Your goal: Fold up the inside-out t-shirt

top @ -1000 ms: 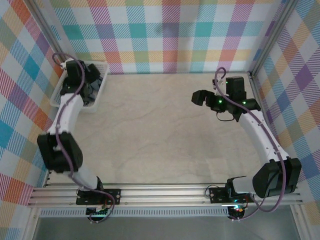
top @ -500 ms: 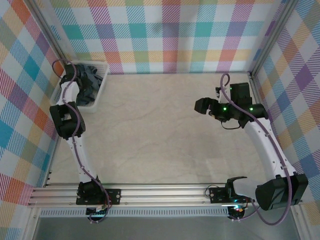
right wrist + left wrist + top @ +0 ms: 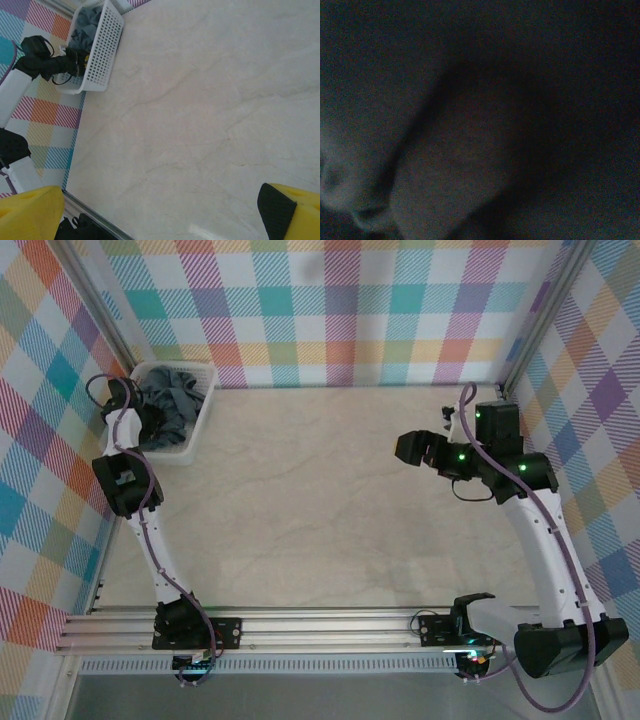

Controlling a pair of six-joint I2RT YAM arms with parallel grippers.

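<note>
The left end effector [image 3: 152,420] has sunk into the basket [image 3: 197,430] and closed, apparently on the t-shirt [image 3: 180,398].

The grey t-shirt [image 3: 172,398] sits bunched in the white basket [image 3: 203,412], far left. The left arm [image 3: 120,485] reaches into it.

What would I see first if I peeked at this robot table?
The bright checked walls jump out first. A grey t-shirt sits bundled in a white basket at the far left corner, the left pincer shut in its cloth. The right pincer hangs wide open over the pale table.
</note>
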